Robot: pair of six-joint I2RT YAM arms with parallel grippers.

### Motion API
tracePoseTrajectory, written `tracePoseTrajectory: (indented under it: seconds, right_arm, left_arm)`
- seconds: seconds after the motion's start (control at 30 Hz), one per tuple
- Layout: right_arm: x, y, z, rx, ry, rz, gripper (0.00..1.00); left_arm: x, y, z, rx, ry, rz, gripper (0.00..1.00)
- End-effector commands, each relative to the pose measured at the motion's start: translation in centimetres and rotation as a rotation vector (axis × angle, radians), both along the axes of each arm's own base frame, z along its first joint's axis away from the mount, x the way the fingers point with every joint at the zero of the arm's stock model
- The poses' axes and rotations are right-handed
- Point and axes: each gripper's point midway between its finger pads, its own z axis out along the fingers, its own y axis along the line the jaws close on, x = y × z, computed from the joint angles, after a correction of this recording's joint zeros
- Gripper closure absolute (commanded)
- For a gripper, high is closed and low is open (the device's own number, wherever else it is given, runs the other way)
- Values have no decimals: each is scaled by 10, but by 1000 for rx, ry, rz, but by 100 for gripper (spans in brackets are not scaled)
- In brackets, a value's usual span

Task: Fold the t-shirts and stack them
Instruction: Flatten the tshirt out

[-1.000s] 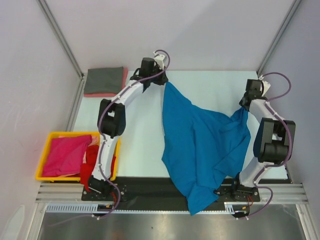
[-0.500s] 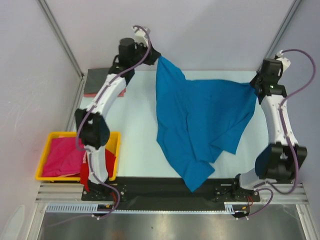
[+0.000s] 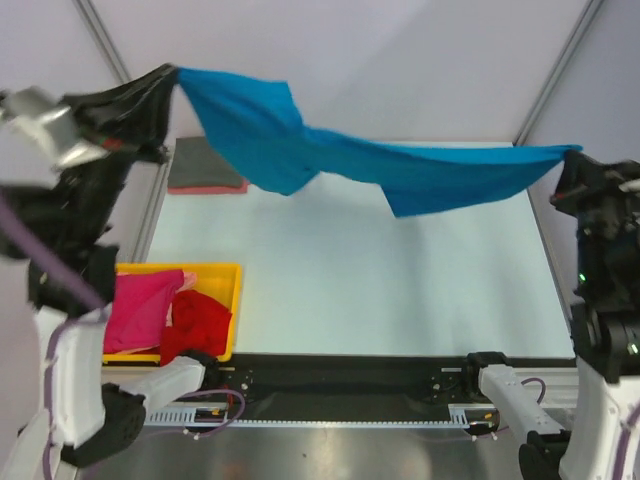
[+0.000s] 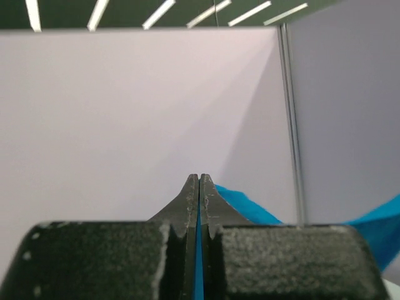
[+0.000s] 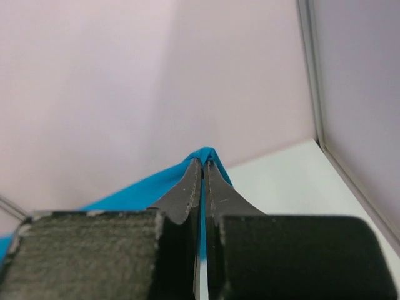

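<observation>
The bright blue t-shirt [image 3: 400, 170] hangs in the air across the upper part of the top view. It stretches like a sagging band from the upper left corner to the right edge, above the table [image 3: 400, 290]. The left gripper [image 3: 170, 78], in the upper left of the frame, is pressed together on one end of the cloth. In its wrist view the two dark fingers [image 4: 187, 206] meet with only a thin blue sliver between them, and more blue shows at the lower right. The right gripper [image 3: 570, 160], at the right edge in the upper part of the frame, pinches the other end (its wrist view shows blue cloth peeking over the closed tips). One fold of the shirt droops left of centre and another flap hangs right of centre. In the table's upper left corner a folded dark grey t-shirt [image 3: 205, 160] lies on a salmon pink t-shirt [image 3: 205, 187], of which only an edge shows. At the lower left, the yellow bin [image 3: 215, 268] holds a magenta t-shirt [image 3: 140, 310], with a crumpled red t-shirt [image 3: 195, 322] beside it on the bin's right side.
</observation>
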Motion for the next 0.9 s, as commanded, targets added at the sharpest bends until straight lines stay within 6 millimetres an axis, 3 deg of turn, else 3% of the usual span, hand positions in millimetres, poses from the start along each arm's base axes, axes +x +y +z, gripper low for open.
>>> tracePoseTrajectory:
  seconds: [0.0, 0.03, 0.13, 0.2, 0.23, 0.3, 0.33, 0.37, 0.4, 0.43, 0.47, 0.53, 0.57, 0.6, 0.63, 0.67, 0.7, 0.77, 0.8, 0.83, 0.87]
  right_arm:
    - [-44, 9, 40, -40, -125, 54, 100]
    - [-52, 11, 47, -43, -152, 66, 100]
    - [-67, 12, 66, -35, -215, 80, 100]
    - [-62, 15, 70, -25, -222, 92, 100]
    - [-49, 16, 64, -21, -197, 94, 100]
    - [-31, 15, 57, -16, -186, 81, 100]
    - [-5, 15, 34, -18, -122, 74, 100]
    - [9, 15, 24, -19, -98, 65, 100]
    - [23, 12, 16, -18, -89, 44, 100]
    - [54, 12, -23, -24, 7, 35, 100]
    - [70, 12, -42, -31, 43, 27, 100]
    - [96, 9, -66, -13, 74, 15, 100]
    - [120, 9, -115, -10, 173, 10, 100]
    - [133, 2, -122, 4, 146, -17, 100]
    - [145, -2, -144, 8, 174, -26, 100]
    - [165, -5, -182, 20, 251, -32, 100]
    - [172, -16, -195, 39, 277, -57, 100]
    - [197, -34, -234, 49, 327, -107, 100]
    - [206, -40, -252, 52, 358, -115, 100]
    - [214, -52, -265, 53, 381, -137, 100]
    - [224, -57, -272, 53, 379, -139, 100]
  left_arm:
    - [-47, 31, 22, 30, -120, 119, 100]
    - [-73, 39, 32, 30, -175, 132, 100]
    - [-106, 47, 44, 6, -253, 124, 100]
    - [-104, 45, 45, 6, -257, 112, 100]
    - [-100, 42, 44, 5, -247, 100, 100]
    - [-70, 28, 34, 20, -204, 81, 100]
    - [-57, 23, 28, 19, -178, 69, 99]
    - [-26, 12, 12, 36, -123, 65, 100]
    - [-9, 5, 6, 39, -107, 62, 100]
    - [17, -4, -15, 60, -44, 59, 100]
    - [50, -15, -28, 67, -18, 58, 100]
    - [91, -28, -58, 87, 46, 67, 100]
    - [121, -34, -88, 102, 111, 88, 100]
    - [155, -43, -115, 112, 153, 104, 100]
    - [180, -49, -149, 130, 214, 114, 100]
    - [198, -48, -162, 117, 221, 146, 100]
    - [232, -58, -205, 139, 300, 155, 100]
    - [263, -65, -245, 144, 359, 159, 100]
    - [295, -71, -299, 149, 469, 147, 100]
    - [309, -74, -308, 141, 484, 134, 100]
    - [325, -78, -331, 133, 531, 120, 100]
